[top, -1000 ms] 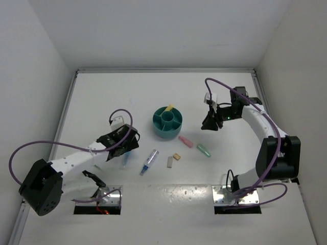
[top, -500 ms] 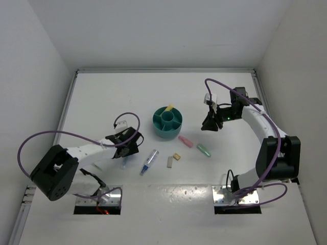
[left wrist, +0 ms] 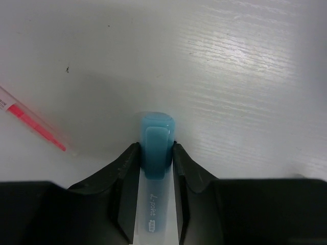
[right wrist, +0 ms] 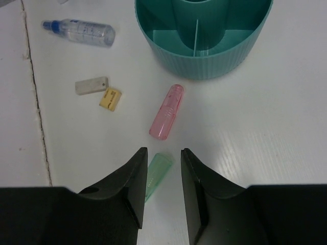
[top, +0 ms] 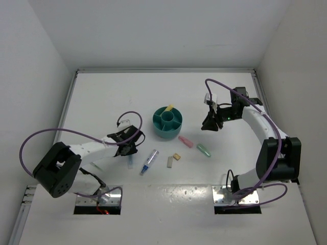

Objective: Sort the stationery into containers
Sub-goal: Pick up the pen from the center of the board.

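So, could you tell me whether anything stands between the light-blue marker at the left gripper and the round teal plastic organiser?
Nothing visible does: bare table runs from the left gripper, closed on the light-blue stubby marker, to the round teal plastic organiser; the clear-blue pen lies off that line.

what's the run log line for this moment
left tool: closed on light-blue marker | right tool: open, empty | organiser: yellow marker inside | loose: pink marker, green marker, grey eraser, tan eraser
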Motion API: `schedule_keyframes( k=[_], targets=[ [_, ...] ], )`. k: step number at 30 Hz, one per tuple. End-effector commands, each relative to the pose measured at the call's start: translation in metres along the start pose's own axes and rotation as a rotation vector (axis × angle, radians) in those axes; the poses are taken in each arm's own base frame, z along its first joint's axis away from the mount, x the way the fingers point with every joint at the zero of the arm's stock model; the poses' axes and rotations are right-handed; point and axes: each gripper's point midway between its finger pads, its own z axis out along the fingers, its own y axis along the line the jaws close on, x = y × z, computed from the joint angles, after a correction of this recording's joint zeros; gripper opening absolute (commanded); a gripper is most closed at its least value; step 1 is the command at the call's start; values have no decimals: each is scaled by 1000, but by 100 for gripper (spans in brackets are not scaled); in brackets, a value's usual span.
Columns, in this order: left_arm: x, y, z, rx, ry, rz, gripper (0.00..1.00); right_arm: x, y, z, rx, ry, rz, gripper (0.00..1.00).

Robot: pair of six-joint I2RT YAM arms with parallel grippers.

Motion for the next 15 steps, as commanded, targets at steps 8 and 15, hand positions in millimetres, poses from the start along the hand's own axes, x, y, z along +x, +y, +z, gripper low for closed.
schedule_keyframes(
  k=[8,15],
  targets=[
    [-77,-42,-49,148,-201,-55,0,-15,4,-5,3,-54,-73,29],
    [-191,-116,-133,495,-580,17,0,-9,5,-1,-37,-41,-30,0]
  ],
)
